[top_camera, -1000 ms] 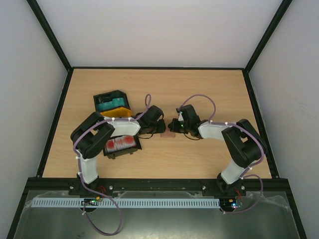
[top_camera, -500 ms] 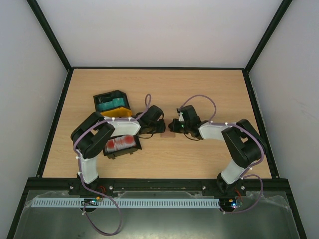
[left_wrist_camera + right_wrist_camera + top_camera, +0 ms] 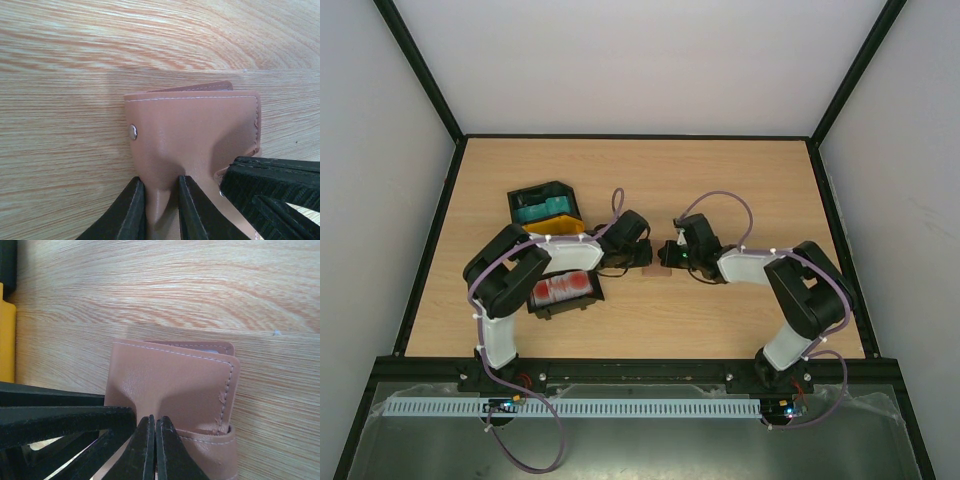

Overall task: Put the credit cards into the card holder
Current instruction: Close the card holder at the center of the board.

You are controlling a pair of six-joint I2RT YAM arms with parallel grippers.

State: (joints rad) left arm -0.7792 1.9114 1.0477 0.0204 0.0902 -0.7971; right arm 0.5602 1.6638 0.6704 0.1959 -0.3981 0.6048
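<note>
On the table [image 3: 740, 180], left gripper [image 3: 160, 182] pinches a fold of the wallet [image 3: 195, 125], right gripper [image 3: 154, 421] clamps its edge; uneven pulls could slip it free.

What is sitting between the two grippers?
The brown card holder, lying on the wooden table. The left gripper and the right gripper each pinch its leather from opposite sides. Both wrist views show this best.

Near end of the card holder [image 3: 192, 135], past each wrist view's edge
</note>
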